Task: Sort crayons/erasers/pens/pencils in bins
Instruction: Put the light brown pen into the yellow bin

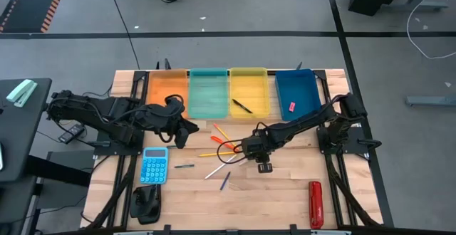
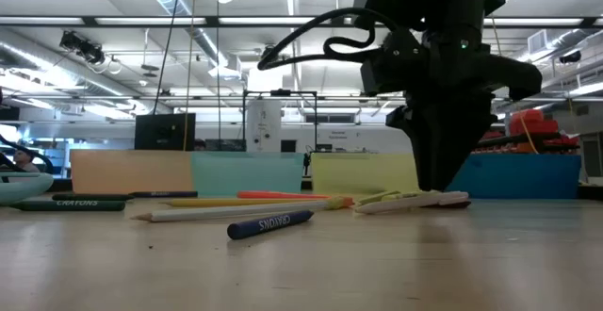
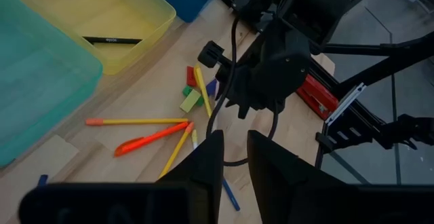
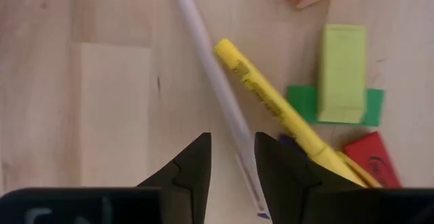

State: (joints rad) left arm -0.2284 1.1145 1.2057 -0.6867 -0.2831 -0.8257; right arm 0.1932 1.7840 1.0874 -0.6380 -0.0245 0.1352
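Observation:
Four bins stand in a row at the far edge: orange, teal, yellow with a dark pen in it, and dark blue with a pink eraser. Pencils and crayons lie scattered mid-table. My right gripper points down, open, low over a pale pink pen. One finger stands on either side of the pen. A yellow crayon and yellow-green, green and red erasers lie beside it. My left gripper hangs raised near the teal bin, slightly open, nothing between its fingers.
A light-blue calculator and a black tool lie at the near left. A red oblong tool lies at the near right. A blue crayon lies toward the near edge, and a dark green crayon lies beside the calculator.

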